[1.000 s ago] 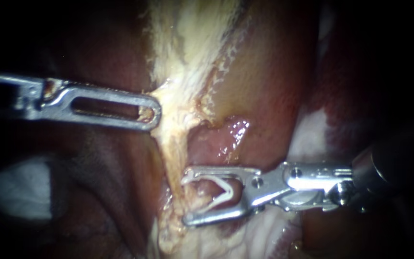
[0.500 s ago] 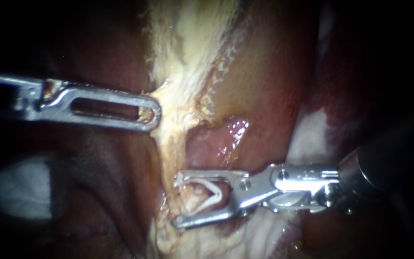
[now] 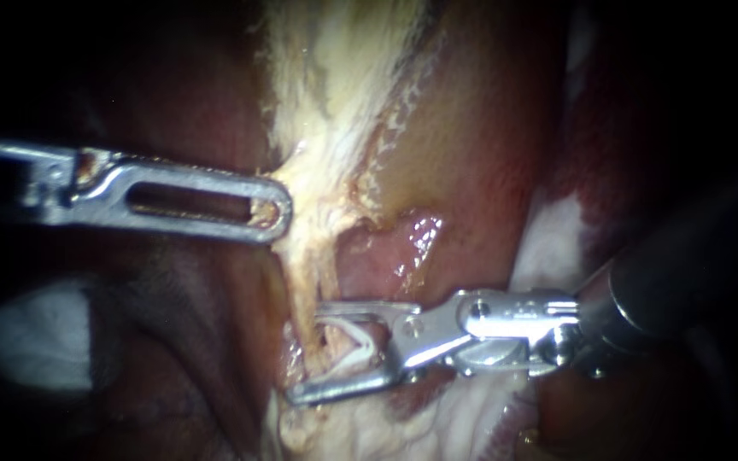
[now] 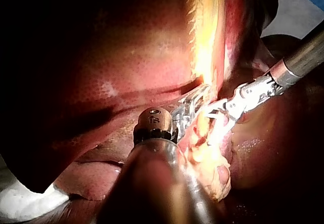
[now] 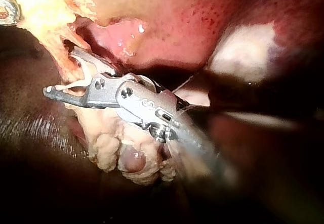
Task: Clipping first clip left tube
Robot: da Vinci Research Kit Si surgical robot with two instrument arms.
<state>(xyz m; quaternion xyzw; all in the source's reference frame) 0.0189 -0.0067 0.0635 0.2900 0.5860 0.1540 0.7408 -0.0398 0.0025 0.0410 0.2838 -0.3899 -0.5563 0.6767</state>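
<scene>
- Pincer of the right instrument [image 3: 307,354] is seen spread wide, with a white clip [image 3: 359,343] carried between its two jaws, one leg of the clip against each jaw.
- The tube [image 3: 307,277], a pale yellow strand running down from the fatty band, is found between those jaws, within the open mouth of the clip. Whether the clip touches it cannot be told.
- The pincer of the left instrument [image 3: 273,209] is clenched on the edge of the pale fatty tissue [image 3: 335,102] higher up, and that tissue is drawn toward it.
- Lumpy yellow fat [image 3: 360,431] is crowded under the lower jaw of the right instrument, and glossy pink tissue [image 3: 395,248] is seen just beside its upper jaw. Dark liver [image 3: 190,358] is seen beyond the tube.
- In the left wrist view, much of the field is blocked by that instrument's own shaft.
- Compared with a second ago, the right instrument is shifted further across the tube toward the liver, so the tube is set deeper between the jaws. The left instrument is lowered slightly.
</scene>
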